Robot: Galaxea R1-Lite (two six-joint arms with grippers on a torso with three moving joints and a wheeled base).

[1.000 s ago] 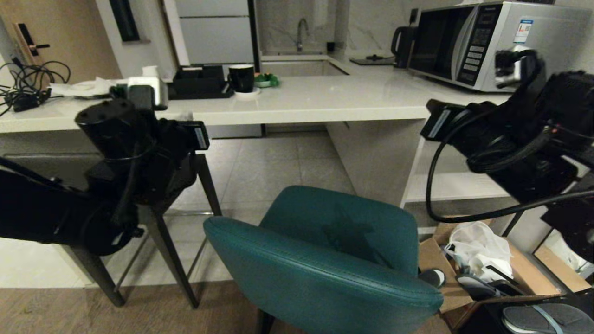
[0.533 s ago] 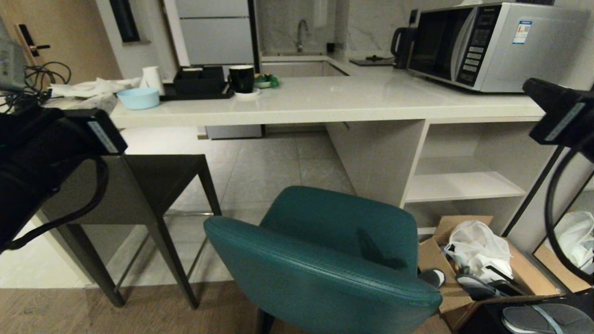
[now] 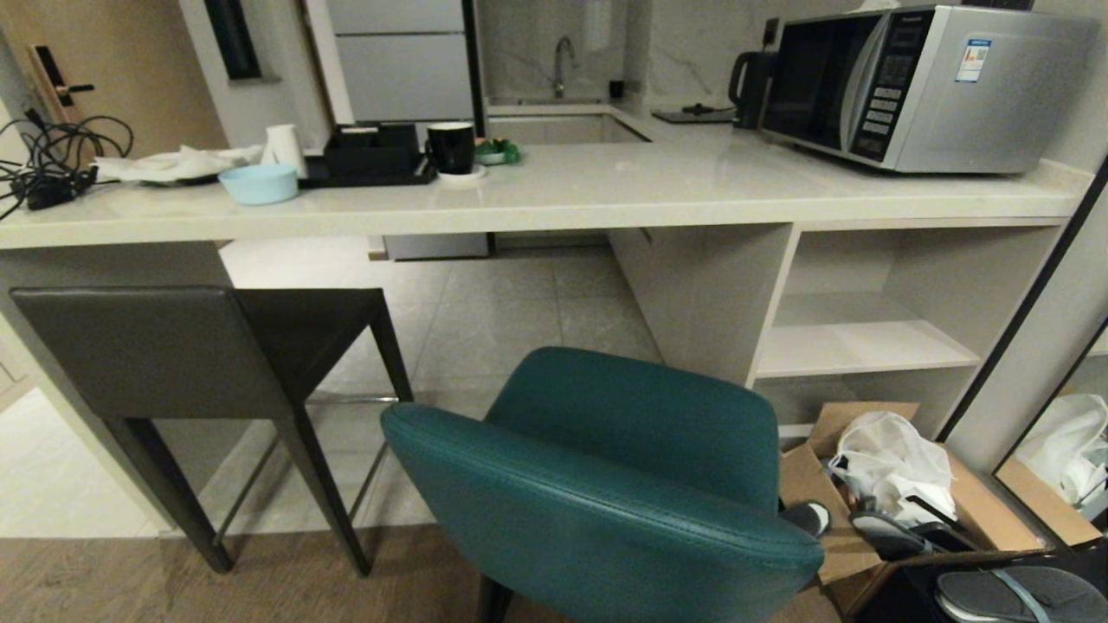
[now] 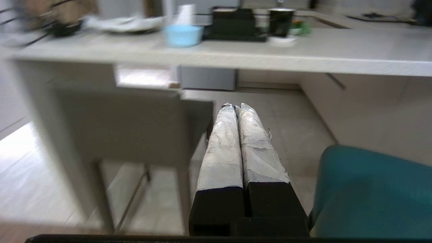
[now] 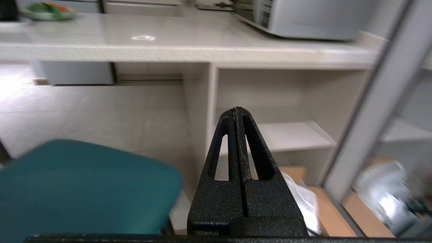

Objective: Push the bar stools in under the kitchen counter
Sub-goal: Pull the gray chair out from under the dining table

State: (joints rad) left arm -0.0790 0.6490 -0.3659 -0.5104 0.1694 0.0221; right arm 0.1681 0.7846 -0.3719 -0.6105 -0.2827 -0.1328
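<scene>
Teal leather stool with curved backrest standing short of the thick off-white stone counter, ahead of and between both arms. Left gripper and right gripper clenched on nothing, level, pointing counterward. Dark grey-brown square-backed stool nearer left arm, partly tucked.

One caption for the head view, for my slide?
Teal stool and dark grey stool stand before the kitchen counter.

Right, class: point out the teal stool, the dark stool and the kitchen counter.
teal stool (image 3: 606, 510), head view, backrest's curved top.
dark stool (image 3: 130, 350), head view, square backrest.
kitchen counter (image 3: 606, 186), head view, bare slab top.
</scene>
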